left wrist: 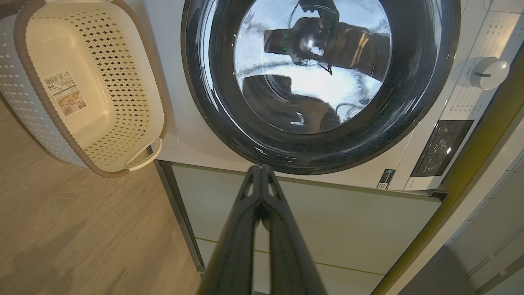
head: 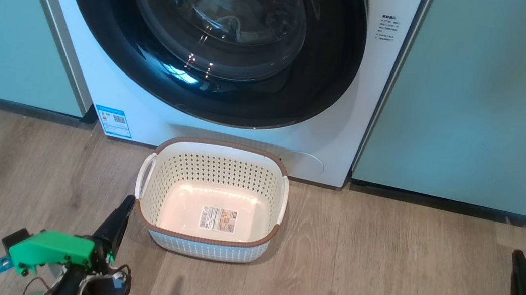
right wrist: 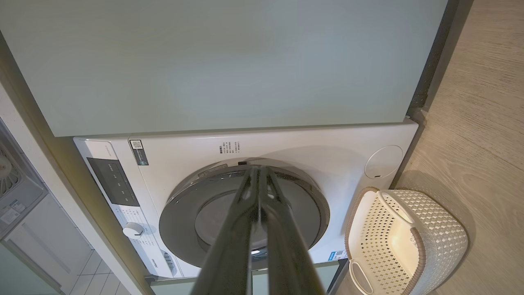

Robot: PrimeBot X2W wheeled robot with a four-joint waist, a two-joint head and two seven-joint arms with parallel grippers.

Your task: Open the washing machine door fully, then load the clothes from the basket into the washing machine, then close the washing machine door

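Note:
The washing machine (head: 347, 128) stands white between cabinets, and the washing machine door (head: 99, 39) lies shut flat against its front, glossy black around a glass bowl. On the floor just before it sits the basket (head: 222, 145), cream with a brown rim, holding nothing but the label on its bottom. The clothes are out of view. My left gripper (head: 128, 199) is shut and holds nothing, its tip just left of the basket's near left corner. My right gripper (head: 517, 253) is shut too, far to the right over bare floor. The left wrist view shows the door (left wrist: 204, 102) beyond the left gripper (left wrist: 260, 168).
Pale green cabinets flank the machine on the left (head: 3, 32) and right (head: 478, 94). Wooden floor (head: 379, 264) stretches between basket and right gripper. A white dial (left wrist: 489, 73) and dark control panel (left wrist: 440, 145) sit on the machine's upper front.

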